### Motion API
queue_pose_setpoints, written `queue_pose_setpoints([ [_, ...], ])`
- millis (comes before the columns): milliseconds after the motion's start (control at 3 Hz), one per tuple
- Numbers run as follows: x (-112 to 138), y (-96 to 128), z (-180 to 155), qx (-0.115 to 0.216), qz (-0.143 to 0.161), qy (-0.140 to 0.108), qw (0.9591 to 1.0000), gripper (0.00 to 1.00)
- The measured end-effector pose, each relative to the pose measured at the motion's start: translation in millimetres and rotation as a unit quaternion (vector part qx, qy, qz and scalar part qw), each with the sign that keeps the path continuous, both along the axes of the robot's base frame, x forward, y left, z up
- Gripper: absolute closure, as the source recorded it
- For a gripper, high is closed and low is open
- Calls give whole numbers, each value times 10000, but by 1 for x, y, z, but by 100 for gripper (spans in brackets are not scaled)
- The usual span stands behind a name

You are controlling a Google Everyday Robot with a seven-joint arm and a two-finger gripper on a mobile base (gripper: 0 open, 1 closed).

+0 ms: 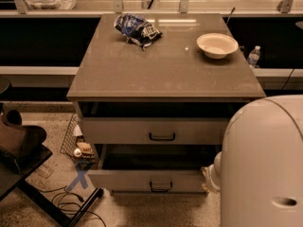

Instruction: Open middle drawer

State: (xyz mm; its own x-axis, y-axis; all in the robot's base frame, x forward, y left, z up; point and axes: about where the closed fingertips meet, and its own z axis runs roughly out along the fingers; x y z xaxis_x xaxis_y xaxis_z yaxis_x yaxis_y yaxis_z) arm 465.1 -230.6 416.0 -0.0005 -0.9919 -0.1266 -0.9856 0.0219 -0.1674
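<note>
The cabinet [165,79] shows two grey-beige drawer fronts, each with a small black bar handle. The upper, taller-looking front [118,130] sits under the top. The middle drawer [123,180] is the lower front; it stands pulled out toward me, with a dark open gap above it. Its handle [161,187] is at centre. No lowest front shows beneath it. My gripper shows only partly in the camera view. My white arm housing [265,164] fills the lower right, and a white joint [213,173] sits by the drawer's right end.
A blue snack bag [137,30] and a white bowl [217,45] lie on the cabinet top. A water bottle [253,56] stands at the right. A wire basket [78,145], cables and a dark chair [19,150] crowd the floor at the left.
</note>
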Motion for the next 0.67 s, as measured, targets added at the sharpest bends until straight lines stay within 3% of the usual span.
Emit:
queue_pose_setpoints([
  [667,0,0,0,0,0,1,10000,100],
])
